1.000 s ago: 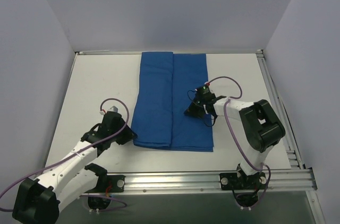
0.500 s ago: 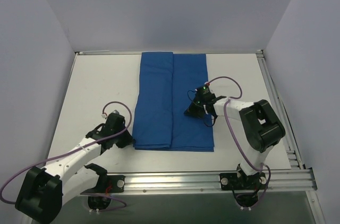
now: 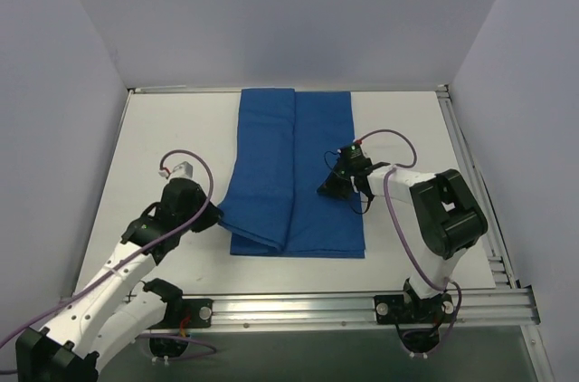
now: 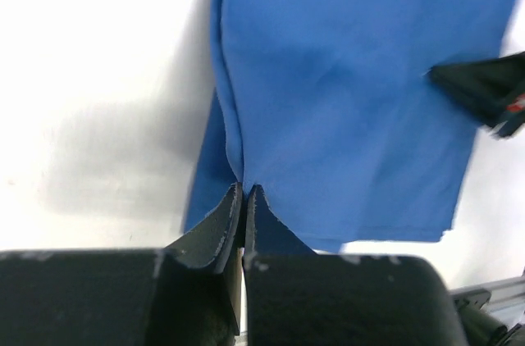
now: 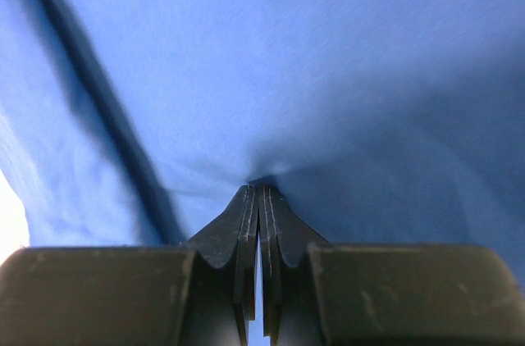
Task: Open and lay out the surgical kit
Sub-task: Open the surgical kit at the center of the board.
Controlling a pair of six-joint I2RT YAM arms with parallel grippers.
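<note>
The surgical kit is a royal-blue cloth wrap lying as a long folded rectangle down the middle of the table, with a lengthwise fold. My left gripper is at the wrap's lower left edge. In the left wrist view the left gripper is shut on that cloth edge, which rises slightly off the table. My right gripper rests on the wrap's right half. Seen from the right wrist, the right gripper is shut, its tips pushed into a dimple in the cloth.
White table with an aluminium rail along the near edge and grey walls on three sides. The right arm's elbow stands beside the wrap's lower right corner. Purple cables loop over both arms.
My left gripper has moved up to the wrap's left edge and shut on it. The cloth's lower left edge has bulged out and lifted. The right gripper has hardly moved.
</note>
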